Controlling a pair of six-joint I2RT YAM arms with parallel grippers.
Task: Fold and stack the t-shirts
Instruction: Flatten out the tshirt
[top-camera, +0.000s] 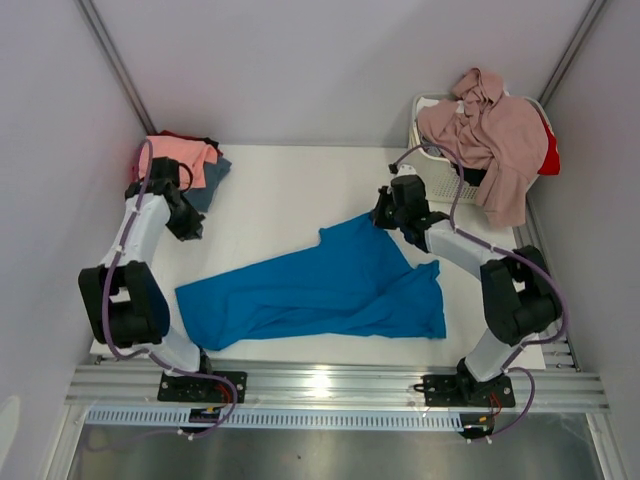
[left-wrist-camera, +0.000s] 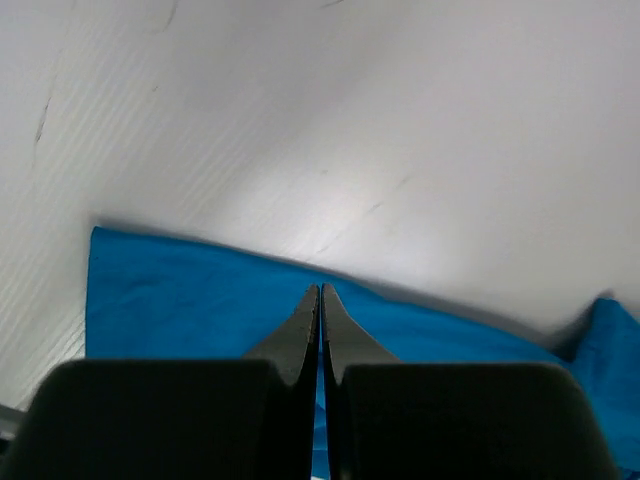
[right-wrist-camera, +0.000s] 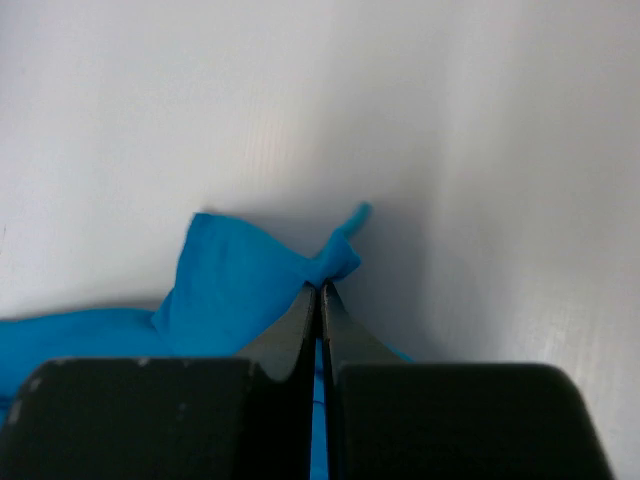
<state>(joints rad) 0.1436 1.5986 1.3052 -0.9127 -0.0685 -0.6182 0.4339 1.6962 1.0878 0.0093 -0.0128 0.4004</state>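
Both pairs of jaws pressed together. Right gripper (right-wrist-camera: 321, 288) pinches small far corner of crumpled bright blue cloth t-shirt (top-camera: 320, 290), sprawled mid white table (top-camera: 280, 190); left gripper (left-wrist-camera: 320, 290) apparently empty, off cloth. Risk: shallow pinch slips under pull; one-sided drag bunches fabric.

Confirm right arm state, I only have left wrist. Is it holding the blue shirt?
Observer: Yes, the right gripper is shut on a bunched corner of the bright blue t-shirt.
Operator: Which corner?
Observer: The far one, on the side toward the white basket.
Operator: Anything stacked?
Observer: A pile at far left, salmon pink t-shirt on top.
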